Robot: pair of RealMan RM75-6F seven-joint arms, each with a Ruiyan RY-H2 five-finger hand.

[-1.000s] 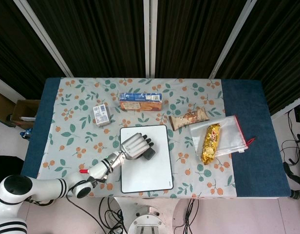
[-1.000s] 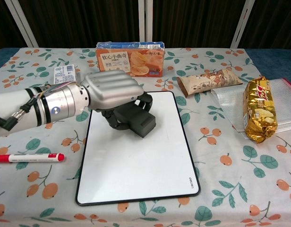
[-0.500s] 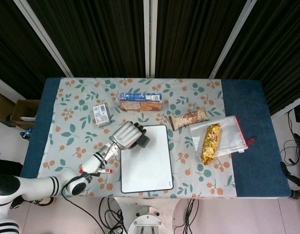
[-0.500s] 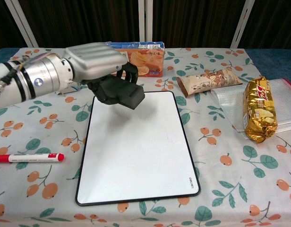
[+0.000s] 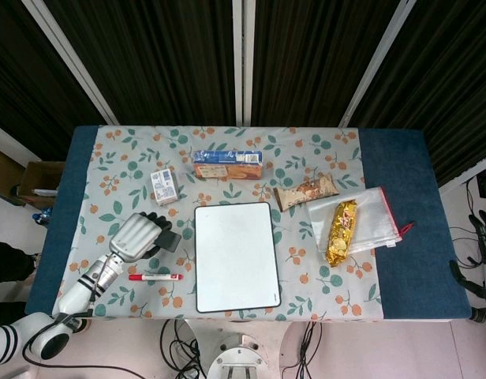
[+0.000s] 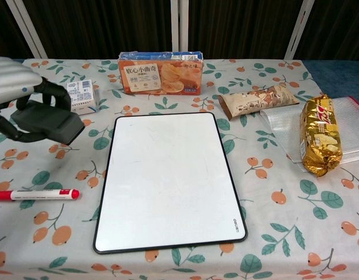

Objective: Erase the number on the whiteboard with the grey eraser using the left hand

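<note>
The whiteboard lies flat in the middle of the table, and its white face shows no writing. My left hand is to the left of the board, off it and above the tablecloth. It grips the dark grey eraser, with fingers curled around the block. My right hand shows partly at the right edge of the head view.
A red marker lies left of the board, just below my hand. A small white box, a snack box, a brown bar wrapper and a gold packet on a clear pouch lie behind the board or to its right.
My left hand lifted the eraser off the top of the board and carried it left, past the board's edge, to above the cloth near the marker.
</note>
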